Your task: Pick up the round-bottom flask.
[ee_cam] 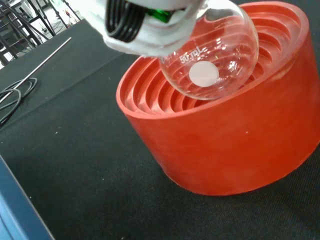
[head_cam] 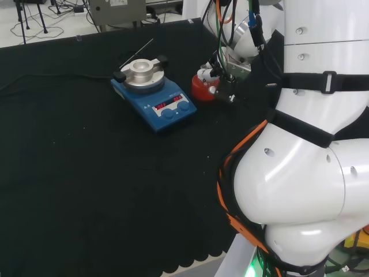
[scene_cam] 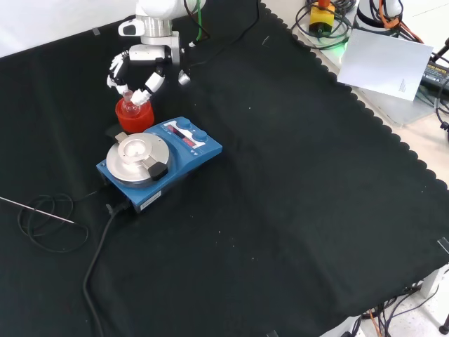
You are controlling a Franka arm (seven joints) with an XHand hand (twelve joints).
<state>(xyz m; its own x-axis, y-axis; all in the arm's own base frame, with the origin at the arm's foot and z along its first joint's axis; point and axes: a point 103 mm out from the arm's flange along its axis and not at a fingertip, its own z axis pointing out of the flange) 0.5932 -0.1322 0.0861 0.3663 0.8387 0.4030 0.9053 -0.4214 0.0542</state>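
In the front view the hand [scene_cam: 137, 70] is hanging at the upper left of the black-clothed tabletop [scene_cam: 295, 196], directly over the red ribbed stand [scene_cam: 133, 117], with its fingers [scene_cam: 114, 69] curling down on both sides of the neck of the round-bottom flask [scene_cam: 129, 105]. The fingertips are closing in around the neck near its top, so the hand is partly closed about the flask; whether the pads are actually pressing on the glass cannot be told from this view. In the wrist view the clear bulb of the round-bottom flask [ee_cam: 212, 62] is sitting in the stepped hollow of the red ribbed stand [ee_cam: 225, 130], tilting a little, with a blurred white part of the hand [ee_cam: 145, 25] lying right over its upper portion. The flask looks empty there. In the front view the stand is standing just beside the blue hotplate stirrer [scene_cam: 158, 161], at about 11 o'clock from it, and the two are near but not touching. In the head view the same red ribbed stand [head_cam: 203, 88] is sitting at about 3 o'clock from the blue hotplate stirrer [head_cam: 154, 95], with the hand [head_cam: 228, 75] reaching in at its right side, partly hidden by the arm's white links. A thin metal rod [scene_cam: 35, 208] and a coiled black cable [scene_cam: 49, 225] are lying at the left edge of the front view, well apart from the stand.
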